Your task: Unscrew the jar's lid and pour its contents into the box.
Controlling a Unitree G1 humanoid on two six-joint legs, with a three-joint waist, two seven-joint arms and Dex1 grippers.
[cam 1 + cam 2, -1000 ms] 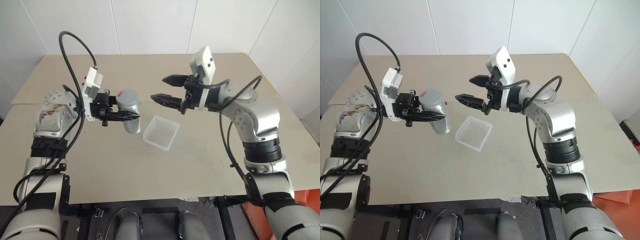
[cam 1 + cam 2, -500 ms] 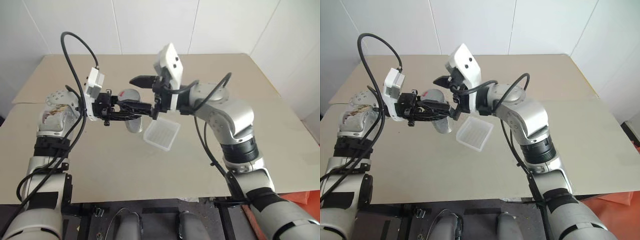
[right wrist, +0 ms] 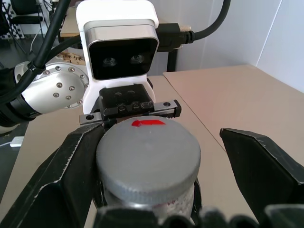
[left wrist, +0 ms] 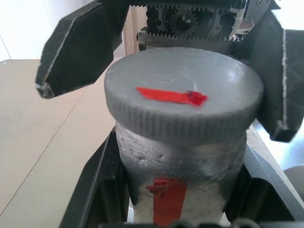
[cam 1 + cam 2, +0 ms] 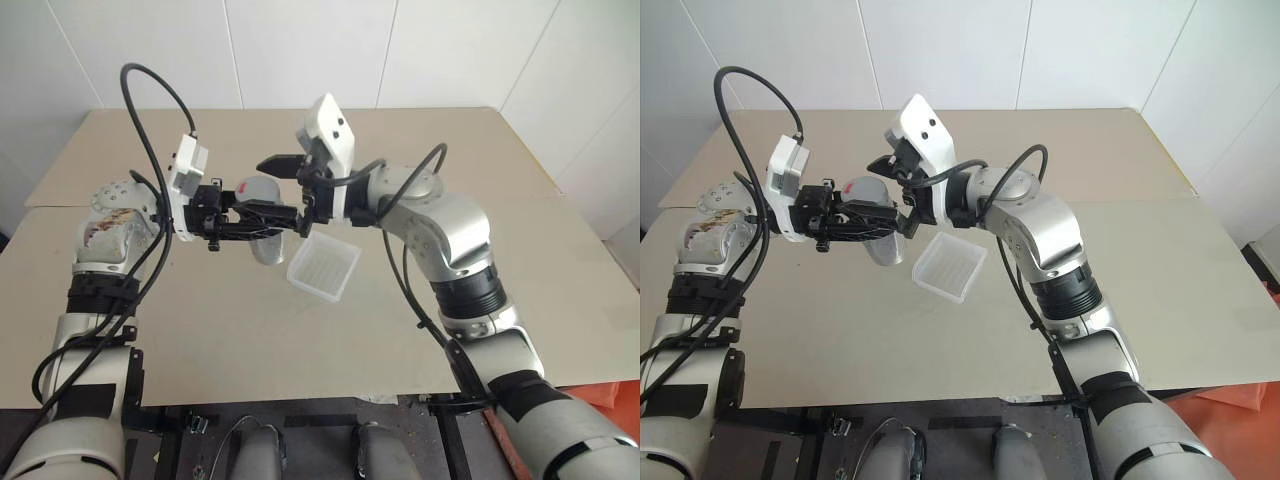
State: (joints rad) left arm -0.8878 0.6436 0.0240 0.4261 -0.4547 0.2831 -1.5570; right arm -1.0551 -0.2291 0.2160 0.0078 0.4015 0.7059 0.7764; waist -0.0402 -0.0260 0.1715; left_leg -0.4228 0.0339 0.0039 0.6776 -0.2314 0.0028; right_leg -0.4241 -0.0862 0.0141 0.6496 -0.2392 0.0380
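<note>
From my remote seat, nearest first: the box, a shallow translucent white tray w/ ridged bottom, sits on the tan table just below centre, looks empty, nothing touching it. Up from it, at about 10 o'clock, the left gripper is clamped tight on the jar, fingers along the body below the cap, holding it in the air above the table, jar base hanging near the box's left edge. In the left wrist view the lid, grey w/ ribbed rim & a red tape strip on top, is on, seated square. The right gripper comes in from 3 o'clock w/ its jaws spread wide, one finger each side of the lid; in the right wrist view there's daylight btwn only the right finger & the rim, so not gripping yet. Handling, my guess: jar is small, rigid, light; the wall looks smooth, so it may spin in the left hold once torque goes on. The ribbed rim is the place to pinch, square across the widest part, not on the slick top. Contents I can't see through the wall; prob tiny, so pour slow. Farthest: bare table top, then white wall panels at 12 o'clock.
</note>
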